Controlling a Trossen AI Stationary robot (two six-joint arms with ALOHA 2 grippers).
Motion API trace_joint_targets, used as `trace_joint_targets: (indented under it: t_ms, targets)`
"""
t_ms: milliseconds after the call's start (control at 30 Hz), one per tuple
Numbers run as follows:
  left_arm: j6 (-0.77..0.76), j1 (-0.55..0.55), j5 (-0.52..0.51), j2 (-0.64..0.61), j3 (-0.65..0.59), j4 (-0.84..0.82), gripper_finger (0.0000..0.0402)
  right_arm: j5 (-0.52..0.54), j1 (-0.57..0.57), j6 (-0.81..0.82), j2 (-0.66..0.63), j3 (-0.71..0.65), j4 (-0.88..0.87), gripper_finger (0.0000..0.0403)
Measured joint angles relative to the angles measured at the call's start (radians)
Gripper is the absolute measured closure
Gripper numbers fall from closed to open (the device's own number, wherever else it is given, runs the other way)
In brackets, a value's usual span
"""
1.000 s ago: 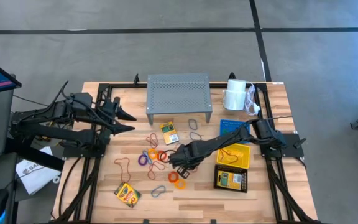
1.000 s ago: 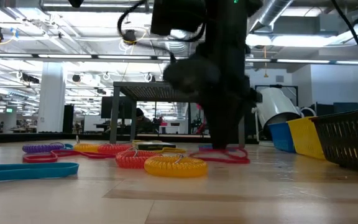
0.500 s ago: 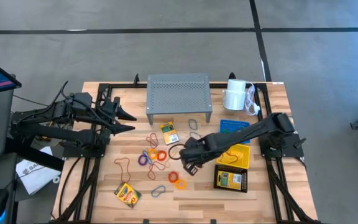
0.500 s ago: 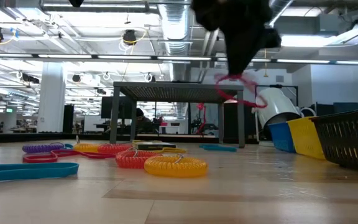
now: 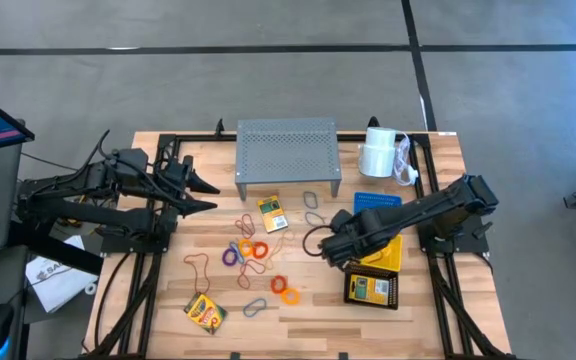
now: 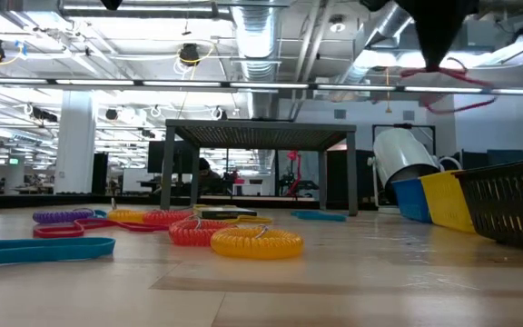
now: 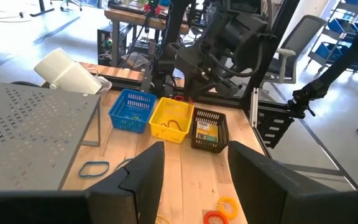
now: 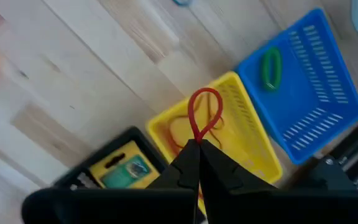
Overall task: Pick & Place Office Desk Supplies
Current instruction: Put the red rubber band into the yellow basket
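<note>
Right gripper (image 8: 199, 144) pinches a red loop (image 8: 204, 114) above the yellow basket (image 8: 247, 112). Left gripper (image 7: 191, 180) (parked at the table's left edge) stands spread, empty.

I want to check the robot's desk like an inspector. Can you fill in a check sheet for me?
Surface: wooden table, loops scattered mid-table.
Job's things: blue basket holds a green loop; yellow basket; black basket holds a crayon box.
Clutter: metal shelf, white hollow cylinder with a cord.
Grippers: right gripper shut on red loop, above the yellow basket; left gripper open, waiting at table's left.
Cables: black ones along the left arm, white cord by the cylinder.
Surroundings: grey floor.
</note>
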Motion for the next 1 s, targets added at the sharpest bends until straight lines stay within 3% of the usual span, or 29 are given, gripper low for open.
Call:
trace_joint_targets:
  t_ms: [300,533,1000]
  targets:
    - [-0.011,0.000,0.000,0.000,0.000,0.007,0.0229,-0.053,-0.017,0.105,-0.277,-0.413,0.275,0.0403]
    - [-0.011,0.000,0.000,0.000,0.000,0.032,0.0229,-0.052,-0.018,0.180,-0.429,-0.634,0.366,0.0403]
    - [-0.011,0.000,-0.005,0.001,0.000,0.031,0.0229,-0.054,-0.074,0.118,-0.386,-0.768,0.555,0.0403]
